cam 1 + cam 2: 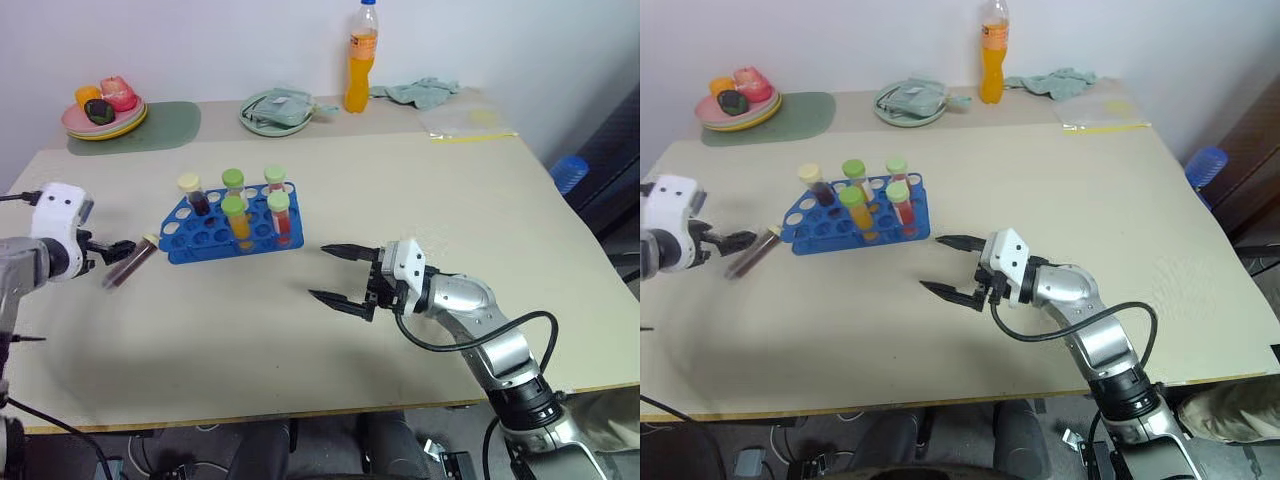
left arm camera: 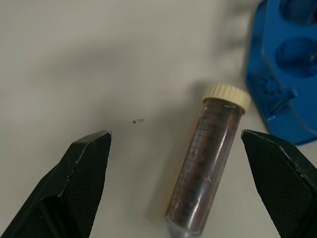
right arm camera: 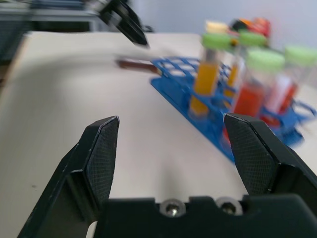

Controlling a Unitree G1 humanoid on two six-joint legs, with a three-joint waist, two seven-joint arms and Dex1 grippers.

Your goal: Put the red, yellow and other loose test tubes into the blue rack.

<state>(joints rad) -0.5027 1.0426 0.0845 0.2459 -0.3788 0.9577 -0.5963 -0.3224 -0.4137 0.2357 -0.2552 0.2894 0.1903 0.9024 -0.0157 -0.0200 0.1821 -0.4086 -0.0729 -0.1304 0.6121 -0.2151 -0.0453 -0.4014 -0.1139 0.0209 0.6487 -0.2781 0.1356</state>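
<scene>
We see both black two-fingered grippers, left (image 2: 176,186) and right (image 1: 335,272), gaping empty; the cream-capped clear plastic maroon tube (image 2: 205,161) lies beside the bright blue plastic rack (image 1: 228,228).

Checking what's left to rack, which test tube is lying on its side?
The dark maroon tube with the cream cap lies on the table left of the blue rack; the others stand upright in it.

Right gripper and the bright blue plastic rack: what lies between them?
Only bare beige tabletop lies between the right gripper and the blue rack, as the left eye view shows.
</scene>
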